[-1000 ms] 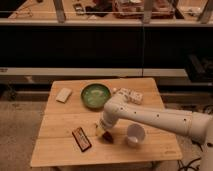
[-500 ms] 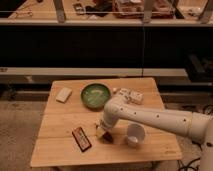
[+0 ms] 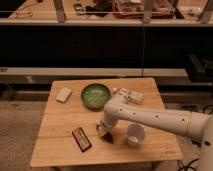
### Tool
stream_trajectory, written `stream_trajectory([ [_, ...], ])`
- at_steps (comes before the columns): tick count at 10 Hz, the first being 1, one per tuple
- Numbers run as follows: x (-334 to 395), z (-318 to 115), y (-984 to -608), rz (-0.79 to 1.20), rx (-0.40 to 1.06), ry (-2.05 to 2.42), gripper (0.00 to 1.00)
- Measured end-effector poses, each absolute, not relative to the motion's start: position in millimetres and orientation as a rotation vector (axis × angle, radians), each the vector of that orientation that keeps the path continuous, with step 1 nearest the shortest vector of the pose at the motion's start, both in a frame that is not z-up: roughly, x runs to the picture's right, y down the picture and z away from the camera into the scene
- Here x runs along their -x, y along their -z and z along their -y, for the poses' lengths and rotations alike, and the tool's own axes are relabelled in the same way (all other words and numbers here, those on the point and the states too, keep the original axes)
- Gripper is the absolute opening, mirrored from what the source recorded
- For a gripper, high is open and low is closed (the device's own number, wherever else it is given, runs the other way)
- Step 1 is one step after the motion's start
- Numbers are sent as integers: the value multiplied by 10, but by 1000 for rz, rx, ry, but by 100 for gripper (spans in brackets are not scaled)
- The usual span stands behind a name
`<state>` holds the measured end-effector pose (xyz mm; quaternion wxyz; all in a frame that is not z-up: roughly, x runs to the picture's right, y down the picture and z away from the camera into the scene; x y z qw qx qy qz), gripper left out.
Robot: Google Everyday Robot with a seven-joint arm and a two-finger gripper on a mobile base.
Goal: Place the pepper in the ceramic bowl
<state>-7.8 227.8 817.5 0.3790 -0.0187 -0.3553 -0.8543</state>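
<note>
The ceramic bowl point(image 3: 95, 95) is green, round and shallow, and it stands at the back middle of the wooden table point(image 3: 57, 122). My gripper point(image 3: 105, 133) is down at the tabletop in front of the bowl, near the front middle, at the end of the white arm point(image 3: 150, 116) that reaches in from the right. A small dark bit of the pepper point(image 3: 108, 137) shows right at the gripper's tip. The gripper hides the rest of the pepper, and I cannot tell whether it is held.
A white cup point(image 3: 135, 134) stands just right of the gripper. A flat dark red packet point(image 3: 81, 138) lies to its left. A pale block point(image 3: 63, 94) sits at the back left, and a white box point(image 3: 131, 95) at the back right. Dark shelving runs behind the table.
</note>
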Motion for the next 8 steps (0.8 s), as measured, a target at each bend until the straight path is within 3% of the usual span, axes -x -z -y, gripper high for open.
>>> stream_trajectory([
  [2,117,-2300,-8181,918,57,2190,12],
  [5,195,-2317,-8152,951,39,2174,12],
  [8,289,-2078,-8012,973,-94,2091,12],
])
